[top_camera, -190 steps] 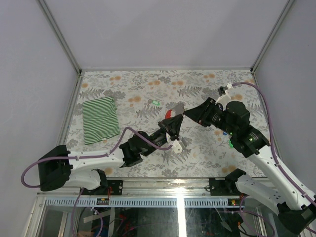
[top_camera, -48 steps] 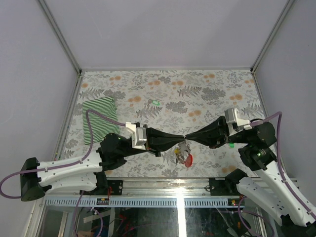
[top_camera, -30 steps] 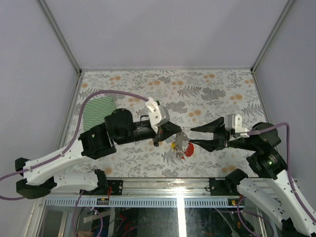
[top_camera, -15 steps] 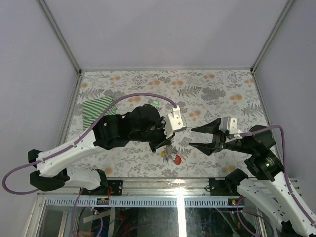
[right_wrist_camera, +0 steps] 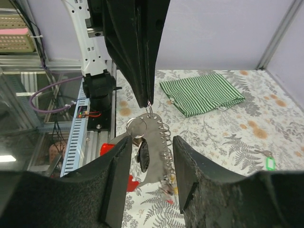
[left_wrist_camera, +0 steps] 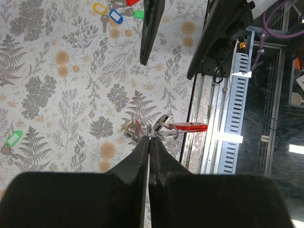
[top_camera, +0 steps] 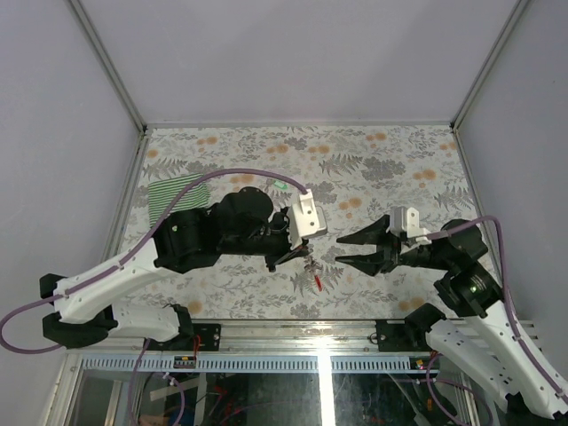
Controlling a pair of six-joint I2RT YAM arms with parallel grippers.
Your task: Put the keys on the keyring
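**Top view.** The left gripper (top_camera: pixel 299 256) is clenched on the keyring (top_camera: pixel 313 270), which hangs from its tips above the tabletop (top_camera: pixel 373 169). Less than two seconds ago both grippers met tip to tip on it. Since then the right gripper (top_camera: pixel 341 250) has let go. It now stands just right of the keyring, jaws spread and empty, while the left arm has swung round with the load. I judge the left now carries the keyring alone, which frees the right to fetch a key. A green-tagged key (top_camera: pixel 280 185) lies well beyond the keyring, and a green striped cloth (top_camera: pixel 173 191) lies far to its left. The right arm hides the tabletop on its own side.

**Left wrist.** The fingertips press together on the keyring (left_wrist_camera: pixel 164 131), with its red loop (left_wrist_camera: pixel 190 127) just past them. Loose keys (left_wrist_camera: pixel 115 16) with yellow, blue, red and green heads lie well beyond the keyring. They are next to the right gripper (left_wrist_camera: pixel 167 69) and partly cut off by the frame edge.

**Right wrist.** The keyring (right_wrist_camera: pixel 137 127) hangs ahead of the right gripper (right_wrist_camera: pixel 152 142), clear of its fingers. The left gripper (right_wrist_camera: pixel 148 100) pinches it from above. Dark pieces dangle under the ring, but they are too blurred to tell whether they are keys already threaded.
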